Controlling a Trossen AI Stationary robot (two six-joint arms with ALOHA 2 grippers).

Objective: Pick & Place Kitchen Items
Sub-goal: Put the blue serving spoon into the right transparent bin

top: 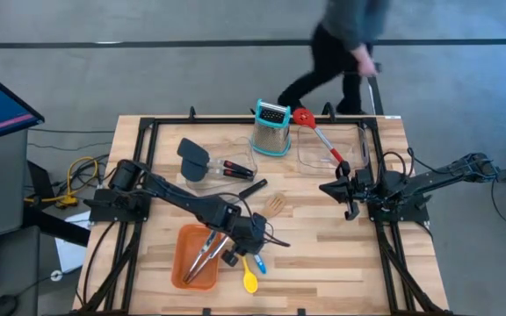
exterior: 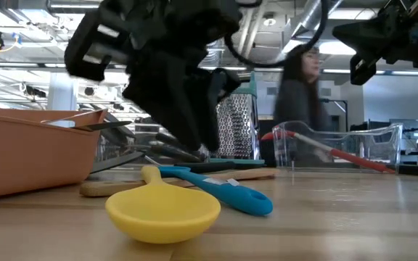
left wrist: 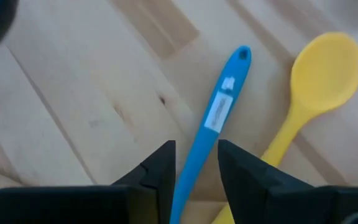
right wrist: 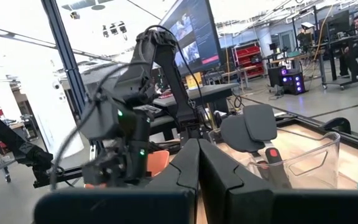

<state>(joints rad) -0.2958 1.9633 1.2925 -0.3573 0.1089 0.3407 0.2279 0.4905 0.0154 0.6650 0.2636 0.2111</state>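
Kitchen items lie scattered over the wooden table (top: 323,254), and the largest thing on it is the orange tray (top: 185,262) near the front edge, which holds the steel tongs (top: 206,254). At the back stand two clear bins (top: 358,149); the red slotted spoon (top: 319,133) leans across the right one, and a metal grater (top: 271,128) stands between them. A black spatula (top: 193,160) lies in the left bin area, and a wooden slotted spatula (top: 274,206) rests mid-table. Just beside the tray, the yellow spoon (left wrist: 322,81) and the smaller blue spoon (left wrist: 216,118) lie touching each other. The left gripper (left wrist: 196,163) hangs low over the blue spoon, its fingers spread to either side of the handle without pinching it. The right gripper (right wrist: 197,163) waits above the table's right side, fingers pressed together and holding nothing.
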